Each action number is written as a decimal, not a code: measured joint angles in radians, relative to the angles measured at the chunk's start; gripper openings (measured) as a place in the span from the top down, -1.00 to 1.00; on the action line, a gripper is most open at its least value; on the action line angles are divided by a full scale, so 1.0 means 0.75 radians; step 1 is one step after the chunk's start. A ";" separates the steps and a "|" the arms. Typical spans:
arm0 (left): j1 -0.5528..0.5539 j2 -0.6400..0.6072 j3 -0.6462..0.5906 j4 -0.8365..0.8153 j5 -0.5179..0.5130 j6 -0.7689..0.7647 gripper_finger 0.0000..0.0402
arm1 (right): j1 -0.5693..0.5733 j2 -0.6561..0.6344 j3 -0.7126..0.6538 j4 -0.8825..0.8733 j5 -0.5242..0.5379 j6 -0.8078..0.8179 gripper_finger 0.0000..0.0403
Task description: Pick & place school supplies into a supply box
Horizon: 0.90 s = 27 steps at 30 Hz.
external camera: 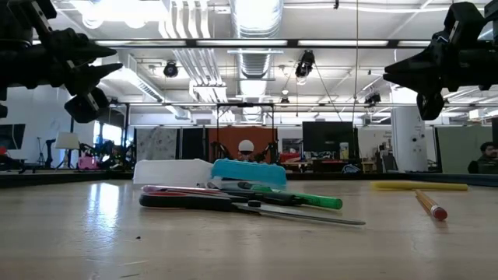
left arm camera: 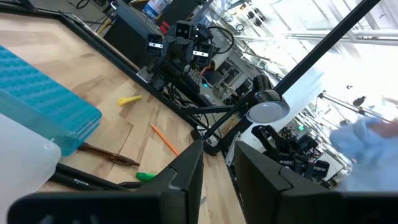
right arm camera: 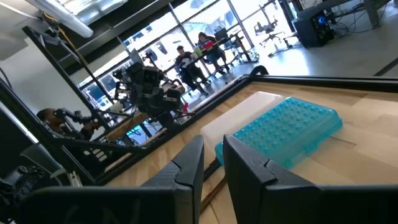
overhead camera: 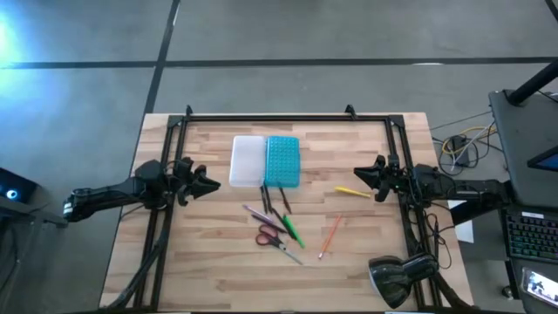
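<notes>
The supply box (overhead camera: 264, 161) lies open toward the table's far side, its whitish tray (overhead camera: 248, 160) to the left of its turquoise bumpy lid (overhead camera: 282, 161). Nearer lie several dark pens (overhead camera: 275, 199) and brushes, a purple pen, red-handled scissors (overhead camera: 268, 235), a green marker (overhead camera: 293, 232), an orange pencil (overhead camera: 330, 235) and a short yellow stick (overhead camera: 352, 191), all flat on the wood. My left gripper (overhead camera: 209, 184) hovers level at the table's left. My right gripper (overhead camera: 359, 175) hovers level at the right. Both point toward the middle, their fingers a narrow gap apart with nothing between them (left arm camera: 219, 149) (right arm camera: 213, 152).
A black frame (overhead camera: 288, 118) runs along the table's far edge and down both sides. A black desk lamp (overhead camera: 397, 279) stands at the near right corner. Bare wood lies between each gripper and the supplies and along the near edge.
</notes>
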 joint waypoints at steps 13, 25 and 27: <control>0.001 0.000 0.000 0.001 -0.027 0.020 0.62 | 0.000 0.000 0.000 0.000 0.000 0.000 0.73; 0.003 0.000 0.025 0.149 -0.381 -0.379 0.62 | -0.002 0.000 0.000 0.003 0.022 -0.139 0.73; 0.003 0.000 0.025 0.166 -0.412 -0.408 0.62 | -0.001 0.000 0.000 0.004 0.038 -0.190 0.73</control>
